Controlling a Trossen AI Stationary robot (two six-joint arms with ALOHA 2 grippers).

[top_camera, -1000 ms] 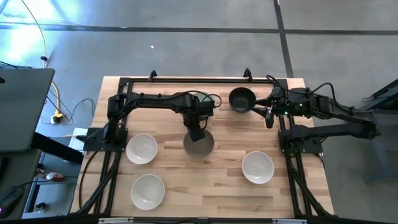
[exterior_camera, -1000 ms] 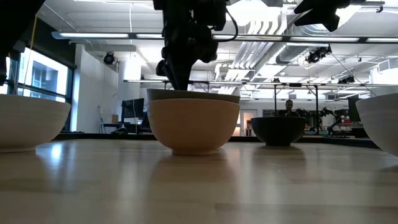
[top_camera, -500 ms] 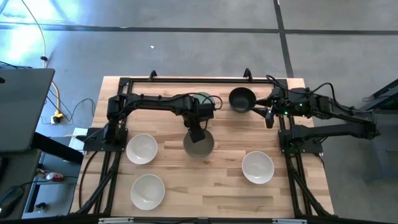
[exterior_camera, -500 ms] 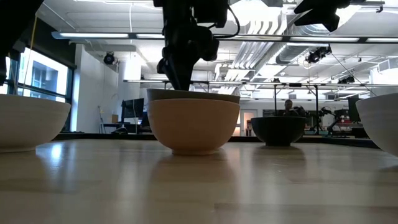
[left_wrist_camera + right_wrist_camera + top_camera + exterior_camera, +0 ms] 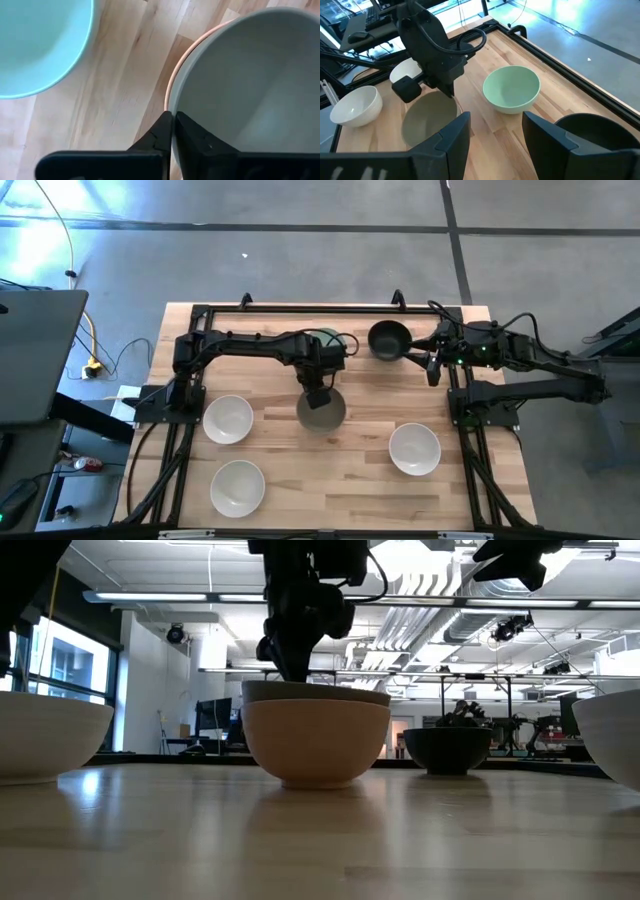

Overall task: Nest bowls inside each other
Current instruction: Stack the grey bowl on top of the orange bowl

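Left gripper (image 5: 318, 398) is reaching down mid-bench, fingers pinched tight on the rim of the grey-taupe bowl (image 5: 321, 411), which sits upright inside the peach-orange bowl (image 5: 315, 742). Right gripper (image 5: 431, 365) hangs near the bench's far right corner, fingers partly open, beside the black bowl (image 5: 388, 340). Mint green bowl (image 5: 511, 88) sits empty near the far edge, 3 white bowls (image 5: 228, 420) toward the near side.

One bowl (image 5: 316, 692) (mid-table) inside another bowl (image 5: 316, 745)

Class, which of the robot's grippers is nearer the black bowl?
Right. The right gripper is just beside the black bowl; the left gripper grips the grey-taupe bowl, farther off.
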